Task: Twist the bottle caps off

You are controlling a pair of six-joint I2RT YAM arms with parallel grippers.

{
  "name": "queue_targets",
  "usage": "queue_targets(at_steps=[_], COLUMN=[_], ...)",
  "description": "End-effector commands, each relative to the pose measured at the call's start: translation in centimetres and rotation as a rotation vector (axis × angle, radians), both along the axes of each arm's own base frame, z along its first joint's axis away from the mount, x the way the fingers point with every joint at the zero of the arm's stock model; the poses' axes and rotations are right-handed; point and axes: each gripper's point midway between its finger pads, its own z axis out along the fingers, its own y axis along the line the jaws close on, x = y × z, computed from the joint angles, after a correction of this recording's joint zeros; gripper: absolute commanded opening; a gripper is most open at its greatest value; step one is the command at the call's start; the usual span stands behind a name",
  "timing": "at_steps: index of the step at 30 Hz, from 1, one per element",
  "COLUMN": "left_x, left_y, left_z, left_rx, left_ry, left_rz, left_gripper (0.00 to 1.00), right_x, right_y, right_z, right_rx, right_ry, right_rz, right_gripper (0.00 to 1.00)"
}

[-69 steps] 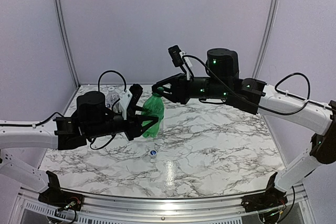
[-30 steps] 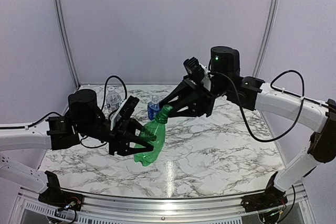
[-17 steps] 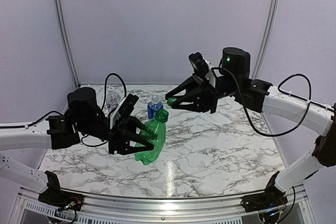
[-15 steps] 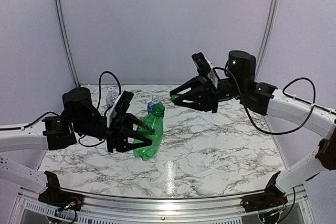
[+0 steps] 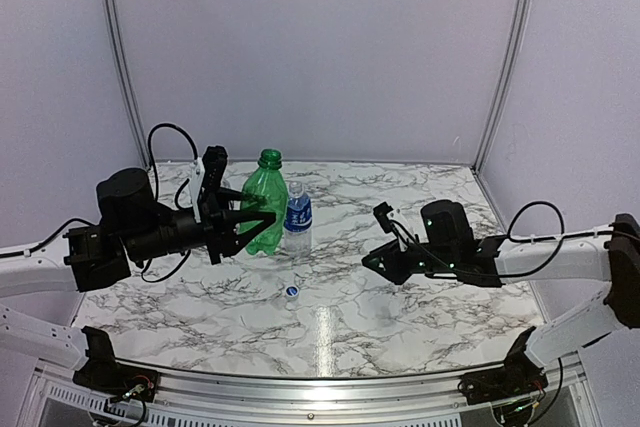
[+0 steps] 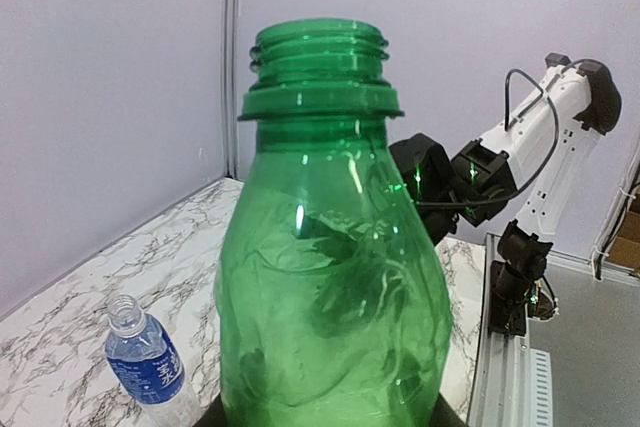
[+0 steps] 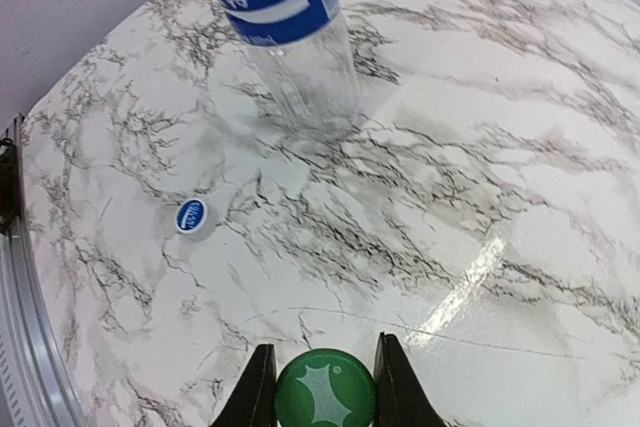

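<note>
Your right fingers (image 7: 258,387) pinch the green cap (image 7: 325,387): lower it onto the tabletop (image 7: 520,127), apart from the blue cap (image 7: 190,216), before releasing. Meanwhile your left fingers (image 5: 235,222) grip the green bottle (image 5: 263,197) upright.

I'm overlooking the marble table (image 5: 400,297) from above and behind; my left wrist is viewing the green bottle (image 6: 330,277) closely, my right is facing downward; all are sharing the blue-labelled bottle (image 5: 297,215).
</note>
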Motion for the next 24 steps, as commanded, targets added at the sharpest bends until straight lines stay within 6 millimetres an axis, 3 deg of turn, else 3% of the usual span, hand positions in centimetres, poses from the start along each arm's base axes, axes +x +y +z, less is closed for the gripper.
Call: queue_targets(at_steps=[1, 10, 17, 20, 24], left_x=[1.3, 1.6, 1.8, 1.9, 2.0], left_y=[0.5, 0.4, 0.6, 0.6, 0.7], left_z=[0.2, 0.0, -0.1, -0.5, -1.1], left_rx=[0.007, 0.019, 0.028, 0.037, 0.049], left_ry=[-0.021, -0.028, -0.038, -0.033, -0.027], left_rz=[0.075, 0.085, 0.099, 0.106, 0.112], left_gripper=[0.11, 0.14, 0.14, 0.15, 0.15], right_x=[2.6, 2.7, 2.2, 1.9, 1.6], right_y=[-0.2, 1.7, 2.7, 2.7, 2.5], right_z=[-0.5, -7.1, -8.6, -8.8, -7.9], right_rx=[0.017, -0.105, -0.161, -0.174, -0.184], right_ry=[-0.066, -0.016, -0.025, -0.021, -0.027], right_rz=[-0.122, -0.092, -0.074, -0.070, -0.064], right_gripper=[0.05, 0.11, 0.15, 0.24, 0.50])
